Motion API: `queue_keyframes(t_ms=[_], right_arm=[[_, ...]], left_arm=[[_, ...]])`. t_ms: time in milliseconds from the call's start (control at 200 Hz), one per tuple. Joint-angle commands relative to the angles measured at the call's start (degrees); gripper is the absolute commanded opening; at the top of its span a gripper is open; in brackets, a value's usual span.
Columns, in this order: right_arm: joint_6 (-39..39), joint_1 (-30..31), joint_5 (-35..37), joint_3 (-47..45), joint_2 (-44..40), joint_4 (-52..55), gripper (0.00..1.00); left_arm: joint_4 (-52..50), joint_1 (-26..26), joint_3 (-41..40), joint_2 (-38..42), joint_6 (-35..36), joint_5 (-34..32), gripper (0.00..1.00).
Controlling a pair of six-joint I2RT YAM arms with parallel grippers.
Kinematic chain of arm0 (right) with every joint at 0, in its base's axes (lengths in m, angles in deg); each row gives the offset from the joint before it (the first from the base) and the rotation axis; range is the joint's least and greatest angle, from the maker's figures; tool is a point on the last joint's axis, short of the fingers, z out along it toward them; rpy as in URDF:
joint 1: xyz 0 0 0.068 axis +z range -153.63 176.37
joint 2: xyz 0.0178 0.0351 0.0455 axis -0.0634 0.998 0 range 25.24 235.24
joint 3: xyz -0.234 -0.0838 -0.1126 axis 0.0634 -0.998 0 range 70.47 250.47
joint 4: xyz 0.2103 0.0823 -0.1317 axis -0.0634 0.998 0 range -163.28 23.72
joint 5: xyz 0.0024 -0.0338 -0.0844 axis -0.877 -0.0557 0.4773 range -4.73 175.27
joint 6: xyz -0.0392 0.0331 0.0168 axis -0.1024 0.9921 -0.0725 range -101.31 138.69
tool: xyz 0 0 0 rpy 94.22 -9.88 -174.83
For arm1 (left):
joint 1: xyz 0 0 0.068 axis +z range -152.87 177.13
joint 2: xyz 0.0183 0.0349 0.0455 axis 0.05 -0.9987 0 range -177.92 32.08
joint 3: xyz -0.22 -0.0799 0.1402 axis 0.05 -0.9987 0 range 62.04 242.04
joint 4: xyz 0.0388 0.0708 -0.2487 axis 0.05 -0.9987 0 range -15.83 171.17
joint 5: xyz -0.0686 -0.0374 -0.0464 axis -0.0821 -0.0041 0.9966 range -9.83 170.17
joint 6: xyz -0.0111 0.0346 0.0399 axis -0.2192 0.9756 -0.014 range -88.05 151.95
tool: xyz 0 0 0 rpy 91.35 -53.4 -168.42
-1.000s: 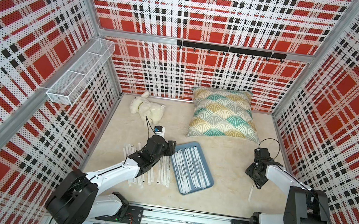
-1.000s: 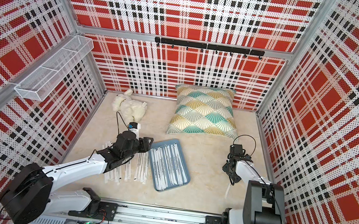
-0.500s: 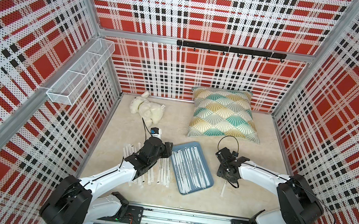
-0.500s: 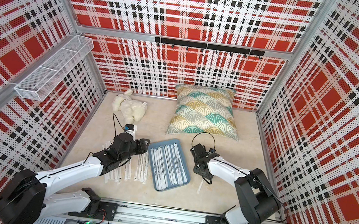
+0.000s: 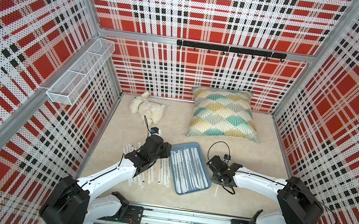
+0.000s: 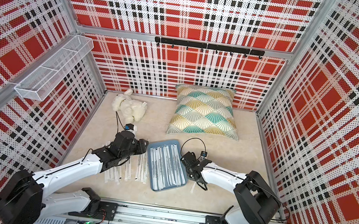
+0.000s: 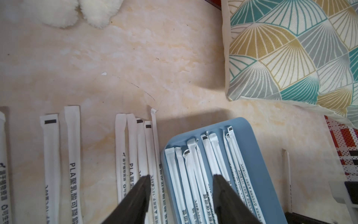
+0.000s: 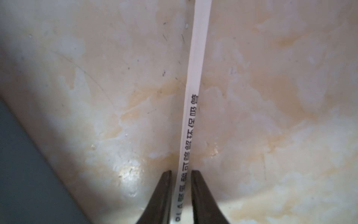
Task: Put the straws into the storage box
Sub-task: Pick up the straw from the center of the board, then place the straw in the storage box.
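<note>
Straws (image 5: pixel 189 168): many in box (image 5: pixel 186 147), lower centre; more on desk (image 5: pixel 171 125) left of it; lone straw (image 8: pixel 193 77) at right, pickup seemingly under way, right gripper (image 8: pixel 181 171) jaws narrowed about it, pinch unclear; left gripper (image 7: pixel 181 176) jaws spread; next: lift into box.

My top views sit high, side by side, staring down at the same whole surface (image 5: pixel 171 125); wrist cams sit close, looking ahead past left tool (image 7: pixel 181 176) and right tool (image 8: pixel 181 171).
</note>
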Motion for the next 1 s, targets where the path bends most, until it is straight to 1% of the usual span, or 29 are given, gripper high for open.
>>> queue_keyframes(t_ms=[0, 85, 160, 220, 331, 451, 541, 666, 731, 872, 992], right_arm=[[-2.76, 0.77, 3.09, -1.23, 0.23, 5.51, 0.18], [-4.63, 1.50, 4.20, 0.50, -1.08, 7.66, 0.12], [-7.27, 2.81, 5.40, 3.27, -2.57, 9.78, 0.10], [-9.65, 4.11, 5.98, 6.17, -3.31, 11.92, 0.09], [-14.68, 6.97, 4.64, 13.54, -2.39, 13.77, 0.08], [-18.70, 10.17, 4.17, 23.10, 3.20, 14.47, 0.09], [-19.76, 10.80, 5.18, 27.01, 8.62, 13.35, 0.10], [-21.96, 10.96, 3.92, 29.05, 13.27, 8.96, 0.11], [-23.22, 10.94, 3.89, 30.08, 15.61, 7.97, 0.11], [-25.56, 10.89, 3.26, 31.03, 20.44, 6.94, 0.12], [-25.61, 10.90, 3.10, 31.18, 22.83, 6.05, 0.14]], left_arm=[[-0.22, -0.49, -0.91, 2.85, -2.42, -2.88, 0.56], [-0.22, -0.50, -0.95, 3.88, -2.76, -3.73, 0.56], [-0.45, -0.54, -0.59, 4.08, -2.64, -4.26, 0.56], [-0.74, -0.50, -0.32, 3.76, -2.54, -4.29, 0.55], [-0.64, -1.00, -0.87, 3.17, -3.31, -4.28, 0.55], [-0.58, -3.07, -1.38, 2.73, -4.23, -6.31, 0.55], [-1.05, -3.42, -1.96, 3.18, -4.90, -7.86, 0.55], [-3.22, -2.78, -2.50, 4.51, -5.43, -9.42, 0.56], [-3.94, -1.23, -3.23, 5.36, -5.88, -9.53, 0.56], [-4.00, 1.95, -4.79, 6.75, -6.27, -7.76, 0.56], [-3.78, 3.00, -5.29, 7.00, -6.03, -7.24, 0.56]])
